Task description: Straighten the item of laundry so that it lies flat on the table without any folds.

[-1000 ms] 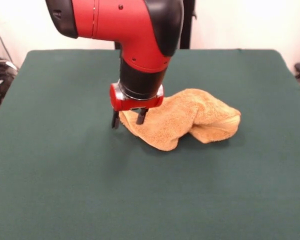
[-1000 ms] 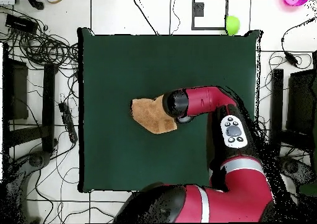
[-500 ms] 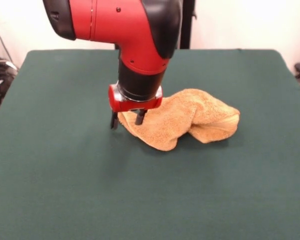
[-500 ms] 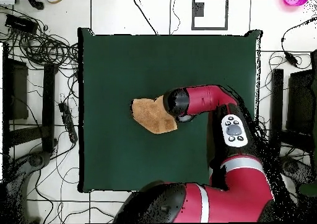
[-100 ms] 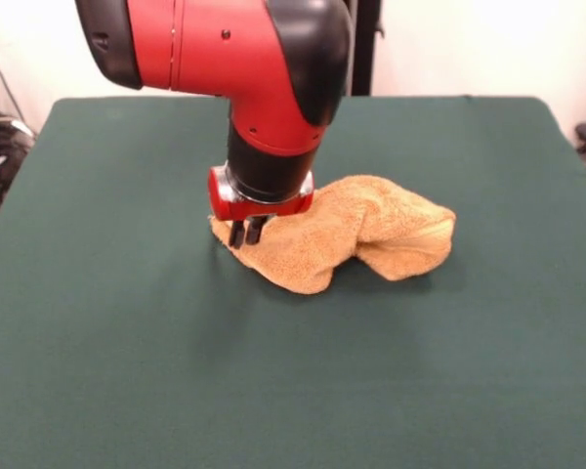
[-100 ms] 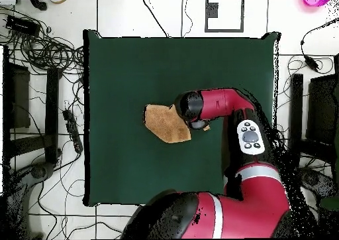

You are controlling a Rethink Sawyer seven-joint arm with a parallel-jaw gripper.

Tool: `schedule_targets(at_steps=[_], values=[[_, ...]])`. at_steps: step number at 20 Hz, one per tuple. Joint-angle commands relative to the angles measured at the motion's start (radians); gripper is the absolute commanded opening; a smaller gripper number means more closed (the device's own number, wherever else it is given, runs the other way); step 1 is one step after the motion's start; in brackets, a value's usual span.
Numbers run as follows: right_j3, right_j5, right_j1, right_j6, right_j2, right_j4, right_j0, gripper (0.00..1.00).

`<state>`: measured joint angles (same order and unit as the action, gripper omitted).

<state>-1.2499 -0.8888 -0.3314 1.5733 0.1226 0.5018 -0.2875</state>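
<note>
Since the earlier frame the claw [image 5: 245, 234] is pinching shut on the towel's [image 5: 342, 239] near-left corner and dragging it sideways, the bunched cloth trailing mid-surface [image 5: 127, 371] with its folds still in place.

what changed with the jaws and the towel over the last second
The gripper jaws, open a second ago astride the towel corner, have closed on it. The arm has shifted slightly toward the front view's left, dragging the towel a little that way. The towel stays bunched and folded on the table.
</note>
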Motion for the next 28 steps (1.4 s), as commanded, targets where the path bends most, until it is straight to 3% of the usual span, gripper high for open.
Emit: schedule_targets(at_steps=[1,15,20,28], values=[[0.003,-0.084,0.109,0.021,-0.039,0.057,0.022,0.00],[-0.024,-0.045,0.086,0.034,-0.067,0.078,0.043,0.00],[-0.166,-0.044,-0.070,-0.058,-0.045,0.041,-0.002,0.00],[-0.231,-0.115,-0.236,-0.085,-0.035,0.012,0.014,0.00]])
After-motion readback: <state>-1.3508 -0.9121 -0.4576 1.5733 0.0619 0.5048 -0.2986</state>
